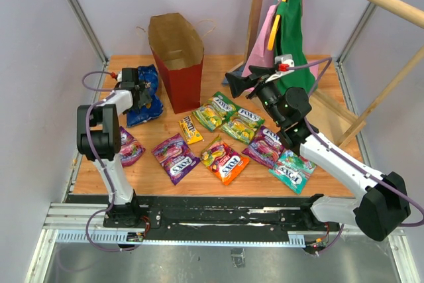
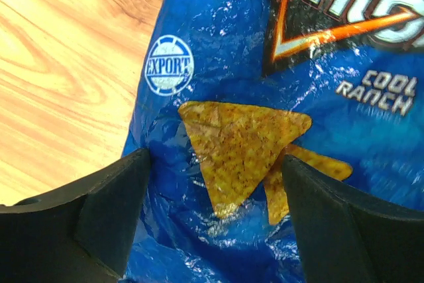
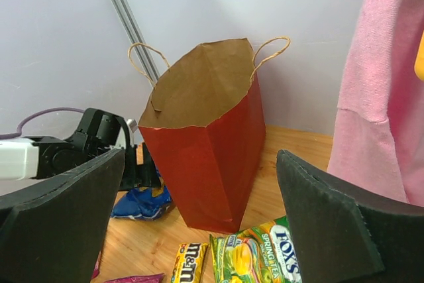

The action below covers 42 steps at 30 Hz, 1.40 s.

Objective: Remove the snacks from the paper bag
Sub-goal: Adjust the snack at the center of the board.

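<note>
Far left rear of the desk (image 1: 93, 180): left hand (image 2: 217, 177) spread, one finger at the left edge and the other over the face of a blue Doritos Cool Ranch packet (image 2: 218, 51) lying flat, just beside the paper bag (image 1: 175, 57). Pinching nothing; impossible to say whether the pads touch the film. Glossy and crinkled stuff, so likely to slide out of a shallow pinch, or to crush its chips under a hard one. Near enough to the bag for a loose swing of that arm to knock it.

Middle: bag upright, mouth open, tall and probably light by now. Easy to tip or fold if wide fingers catch the rim on the way in.

In front of it and rightward: yellow M&M's packet (image 1: 191, 129), orange Fox's packet (image 1: 225, 162), green Fox's packets (image 1: 215, 111), teal packet (image 1: 292, 170), all loose on the desk. Could be swept toward the near edge by a low pass of the right forearm.

Right: right hand (image 3: 200, 183) spread wide in the air, aimed at the bag, gripping nothing. Pink garment (image 3: 391, 84) just beside it; a possible snag.

Hard to make out, left to right: a purple packet (image 1: 130, 147) partly behind the left arm; the Doritos logo cropped in the wrist view; the bag's floor unseen from every camera, so no telling whether any snacks remain inside.
</note>
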Tool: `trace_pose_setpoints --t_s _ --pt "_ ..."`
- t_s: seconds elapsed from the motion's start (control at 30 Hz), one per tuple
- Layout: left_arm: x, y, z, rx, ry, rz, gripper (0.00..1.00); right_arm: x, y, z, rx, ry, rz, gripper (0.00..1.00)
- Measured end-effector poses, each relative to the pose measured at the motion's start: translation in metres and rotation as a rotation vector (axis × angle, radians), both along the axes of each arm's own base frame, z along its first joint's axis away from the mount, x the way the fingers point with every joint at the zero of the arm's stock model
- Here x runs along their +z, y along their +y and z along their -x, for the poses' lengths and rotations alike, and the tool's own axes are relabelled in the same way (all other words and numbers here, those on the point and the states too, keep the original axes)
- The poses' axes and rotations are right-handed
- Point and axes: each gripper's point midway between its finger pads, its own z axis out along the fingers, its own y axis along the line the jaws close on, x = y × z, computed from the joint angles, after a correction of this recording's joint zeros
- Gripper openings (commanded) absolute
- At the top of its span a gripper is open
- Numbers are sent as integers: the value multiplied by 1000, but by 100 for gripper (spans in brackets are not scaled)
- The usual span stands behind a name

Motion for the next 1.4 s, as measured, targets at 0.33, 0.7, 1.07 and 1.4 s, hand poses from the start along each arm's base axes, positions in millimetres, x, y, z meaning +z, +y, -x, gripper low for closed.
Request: trace_pose_setpoints --t_s 0.33,0.7,1.07,1.4 --pt "-14 9 -12 21 68 -40 90 -1 0 0 0 2 1 98" --pt "-17 71 0 209 137 -157 99 -2 -6 -5 -17 3 2 98" --pt "3 119 38 312 224 -274 98 -11 -1 -9 -4 24 11 98" --pt "54 90 -12 173 -13 -115 95 -15 1 -11 -4 36 14 98"
